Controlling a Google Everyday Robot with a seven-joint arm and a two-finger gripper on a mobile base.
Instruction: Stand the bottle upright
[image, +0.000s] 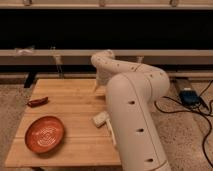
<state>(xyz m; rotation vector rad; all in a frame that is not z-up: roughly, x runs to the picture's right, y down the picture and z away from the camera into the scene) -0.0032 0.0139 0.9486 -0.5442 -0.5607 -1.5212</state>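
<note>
One bottle (101, 119) is on its side on the wooden table (70, 102), right beside the arm (131, 117), while the gripper (98, 87) hangs spread wide and empty near the table's far edge, so I'd guess it's not yet gone for a grab.

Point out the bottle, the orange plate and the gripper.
bottle (100, 119): camera view, middle of its side.
orange plate (30, 136): camera view, its left rim.
gripper (97, 87): camera view, between fingertips, above the table's (70, 107) far edge.

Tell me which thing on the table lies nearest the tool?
The cream-white bottle beside the arm; the tool hangs over the table at its far edge. Red object and orange plate sit farther left.
</note>
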